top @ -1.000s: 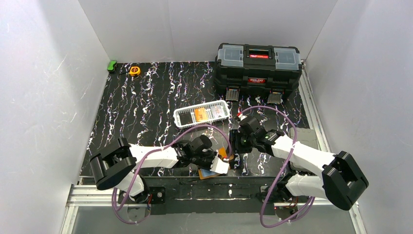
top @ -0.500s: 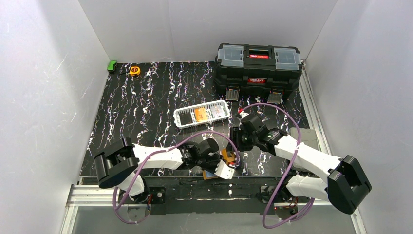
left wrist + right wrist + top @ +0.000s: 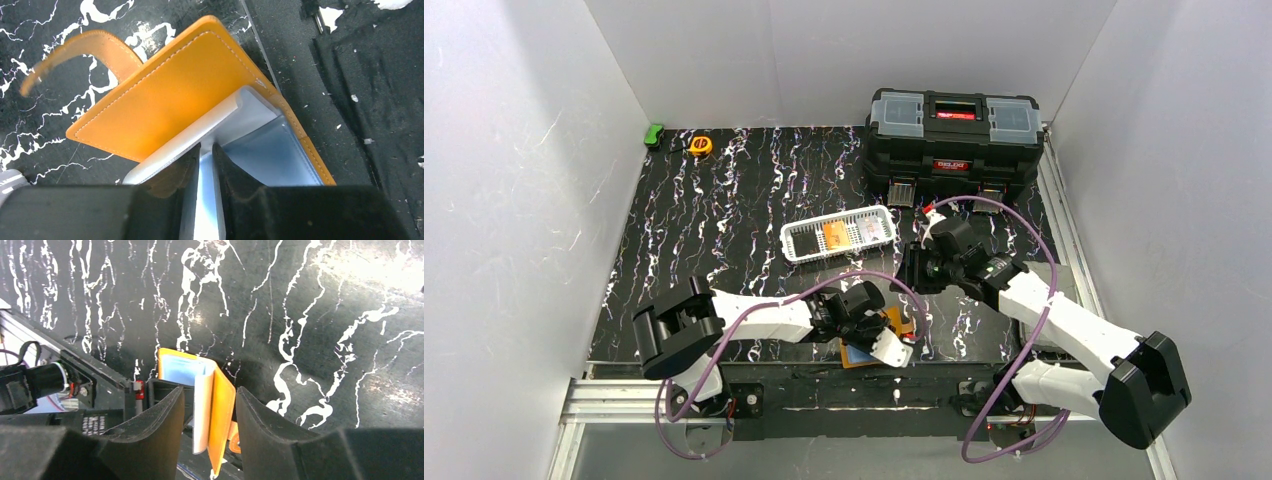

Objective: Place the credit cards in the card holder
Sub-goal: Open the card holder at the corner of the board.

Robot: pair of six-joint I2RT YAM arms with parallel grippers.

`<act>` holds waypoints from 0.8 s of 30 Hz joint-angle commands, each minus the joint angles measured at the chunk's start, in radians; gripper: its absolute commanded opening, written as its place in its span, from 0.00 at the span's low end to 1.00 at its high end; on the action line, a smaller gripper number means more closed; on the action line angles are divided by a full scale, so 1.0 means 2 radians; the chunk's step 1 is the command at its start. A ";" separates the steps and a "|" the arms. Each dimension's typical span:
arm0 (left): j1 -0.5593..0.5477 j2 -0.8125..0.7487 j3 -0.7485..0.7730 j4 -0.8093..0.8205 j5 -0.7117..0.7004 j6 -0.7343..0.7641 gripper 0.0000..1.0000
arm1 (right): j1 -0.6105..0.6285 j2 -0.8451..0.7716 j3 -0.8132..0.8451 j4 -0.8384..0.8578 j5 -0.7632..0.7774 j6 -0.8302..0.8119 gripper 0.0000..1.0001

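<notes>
The left gripper pinches shut on a grey-blue clear pocket of the small orange leather-like folding card holder, which lies open at the middle of the near edge of the black marbled tabletop. The right gripper hovers above it, jaws apart and empty. Orange and whitish plastic credit cards lie in a white slotted basket mid-tabletop

card holder: orange leather-look skin, matt, fine grain, stitched edge. inner pockets: grey-blue clear plastic, smooth, slightly glossy. bench: black marble-pattern top, semi-gloss (glare shows in the right wrist view). left claw fingers: matt black plastic. basket white plastic, toolbox black plastic.
</notes>
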 commanded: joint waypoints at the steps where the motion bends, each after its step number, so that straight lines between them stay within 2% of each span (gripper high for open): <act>1: -0.004 0.019 0.008 -0.045 -0.004 0.007 0.23 | -0.003 -0.004 0.025 0.004 -0.028 0.005 0.48; 4: -0.004 0.038 0.012 -0.055 -0.008 0.015 0.32 | -0.006 0.007 0.023 0.012 -0.059 0.009 0.45; 7: -0.005 0.054 0.023 -0.073 -0.012 0.017 0.36 | -0.007 0.040 0.027 0.007 -0.086 0.009 0.43; 16: -0.005 0.039 0.012 -0.080 -0.022 0.015 0.37 | -0.006 0.117 0.027 -0.003 -0.113 0.009 0.33; 24: 0.000 0.002 0.001 -0.073 -0.044 -0.027 0.35 | -0.007 0.125 0.005 -0.016 -0.100 0.000 0.22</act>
